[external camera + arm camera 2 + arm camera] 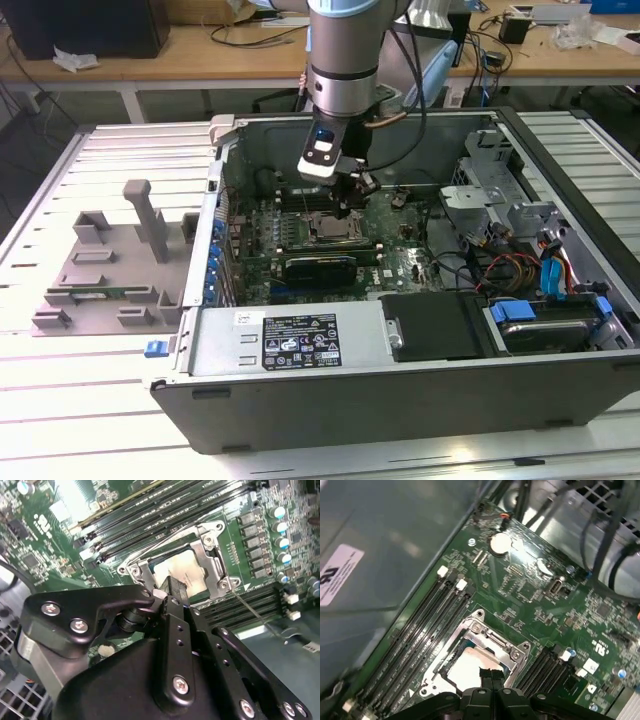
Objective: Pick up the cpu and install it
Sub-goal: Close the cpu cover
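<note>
In the exterior view, nearest the camera, the grey wall of the computer case [400,410] runs across the lower centre, with the power supply [225,340] just behind it. At mid-left a grey plastic tray [110,270] lies on the slatted table [80,400], beside the case.

Deeper in, at the frame's centre, the arm [342,60] stands over the open case with the gripper [347,208] low above the motherboard [405,265]. In both wrist views the gripper's fingers [486,676] are pressed together with nothing between them.

The cpu [189,564] lies flat, silver top up, inside the metal-framed socket [214,555] beside the memory slots [165,515]. It sits directly under the fingertips; whether they touch it I cannot tell.

Farthest back, along the exterior view's top edge, stands a wooden desk [200,50].
</note>
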You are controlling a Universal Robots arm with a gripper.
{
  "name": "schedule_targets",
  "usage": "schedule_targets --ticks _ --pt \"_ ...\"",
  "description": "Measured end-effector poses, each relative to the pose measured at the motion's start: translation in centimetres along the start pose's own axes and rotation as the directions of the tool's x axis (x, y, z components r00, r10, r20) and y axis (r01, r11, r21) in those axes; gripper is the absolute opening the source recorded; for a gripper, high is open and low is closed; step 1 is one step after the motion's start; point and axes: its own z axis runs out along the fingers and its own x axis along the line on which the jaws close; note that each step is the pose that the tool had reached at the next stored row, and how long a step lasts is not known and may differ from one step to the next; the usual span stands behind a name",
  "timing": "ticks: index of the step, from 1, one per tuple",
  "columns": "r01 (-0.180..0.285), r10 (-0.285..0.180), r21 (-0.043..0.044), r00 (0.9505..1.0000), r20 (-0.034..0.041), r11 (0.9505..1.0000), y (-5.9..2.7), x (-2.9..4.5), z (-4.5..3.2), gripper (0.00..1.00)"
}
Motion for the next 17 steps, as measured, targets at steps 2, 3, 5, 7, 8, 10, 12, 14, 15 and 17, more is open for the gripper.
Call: schedule_targets --ticks 2,3,5,7,8,10,12,14,15,17 --pt "0.050 -0.050 -0.0013 0.9988 0.0000 0.9988 0.00 0.00 0.00 0.11" --pt "0.065 -0.065 -0.0017 0.9979 0.0000 0.9979 0.00 0.00 0.00 0.11" --pt "0.100 -0.100 -0.0027 0.9950 0.0001 0.9950 0.00 0.00 0.00 0.11" --pt "0.153 -0.153 -0.0042 0.9882 0.0002 0.9882 0.00 0.00 0.00 0.11" --pt "0.183 -0.183 -0.0051 0.9831 0.0003 0.9830 0.00 0.00 0.00 0.11" --pt "0.196 -0.196 -0.0054 0.9807 0.0004 0.9807 0.00 0.00 0.00 0.11" --pt "0.201 -0.201 -0.0055 0.9796 0.0004 0.9795 0.00 0.00 0.00 0.11" --pt "0.244 -0.244 -0.0067 0.9698 0.0006 0.9698 0.00 0.00 0.02 0.11" --pt "0.275 -0.275 -0.0076 0.9613 0.0009 0.9613 0.00 0.00 0.03 0.11" --pt "0.309 -0.309 -0.0086 0.9510 0.0011 0.9509 0.00 0.00 0.05 0.11"
